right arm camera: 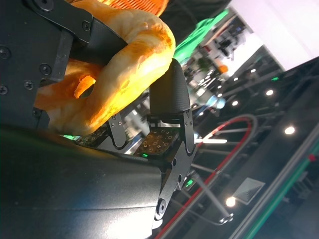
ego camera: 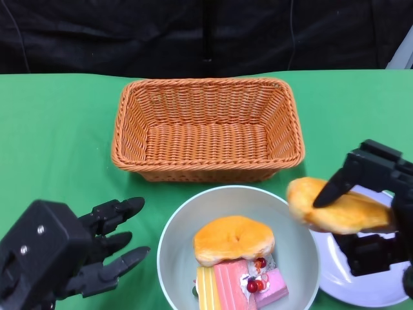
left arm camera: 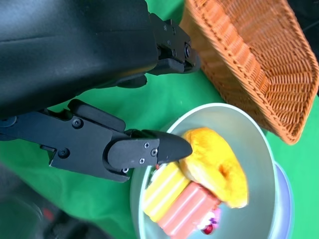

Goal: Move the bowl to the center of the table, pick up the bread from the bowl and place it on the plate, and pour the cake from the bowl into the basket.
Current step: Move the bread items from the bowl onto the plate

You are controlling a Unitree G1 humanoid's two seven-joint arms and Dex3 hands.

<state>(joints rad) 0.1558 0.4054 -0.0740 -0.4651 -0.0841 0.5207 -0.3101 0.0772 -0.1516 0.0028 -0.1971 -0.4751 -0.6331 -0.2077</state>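
The right hand [ego camera: 371,206] grasped a bread [ego camera: 335,206] between its fingers [ego camera: 335,187] from above and below, carried in the air between the bowl [ego camera: 177,239] and the plate [ego camera: 361,284], partly over the plate's near rim; that lift off the table looked meant to clear the bowl's edge on the way to the plate. In the head view the bread's long axis ran roughly across the table, one end pointing toward the bowl, the other hidden behind the hand. A second bread [ego camera: 233,240] lay in the bowl with the cake [ego camera: 242,284] slices just beside it (touching, as far as could be told), its hole facing up. The bowl sat in front of the basket [ego camera: 208,129], close to it, which would suit the later pour. The left hand [ego camera: 77,252] waited beside the bowl with fingers spread and released, holding nothing, probably ready to steady or tip the bowl.
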